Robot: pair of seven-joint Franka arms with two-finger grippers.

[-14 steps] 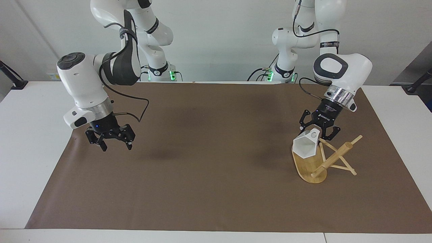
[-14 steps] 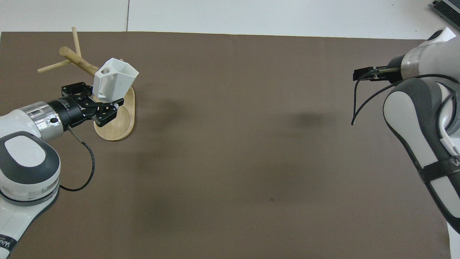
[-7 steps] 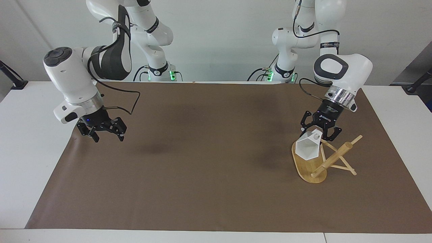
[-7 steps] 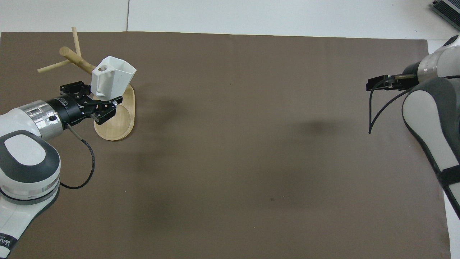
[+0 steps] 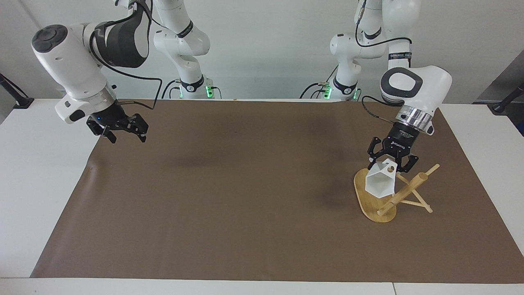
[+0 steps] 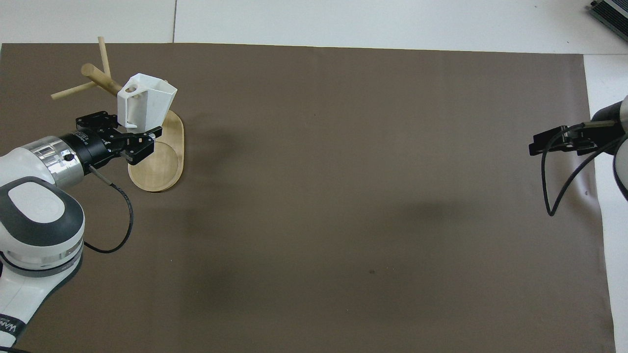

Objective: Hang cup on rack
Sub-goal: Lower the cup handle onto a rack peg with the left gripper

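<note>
Facing view shows my left gripper [image 5: 391, 160] around the body of the cup [image 5: 380, 184], which I hold tilted over the base of the rack [image 5: 366, 200] at the left arm's end of the table, close beside the leaning post. I think the risk is that the handle hole misses the thin peg and the cup pushes the light rack over. Compared with a second ago, the cup has turned more upright and nearer the post, and my right gripper [image 5: 118, 128], fingers apart, has risen toward the mat's edge.
</note>
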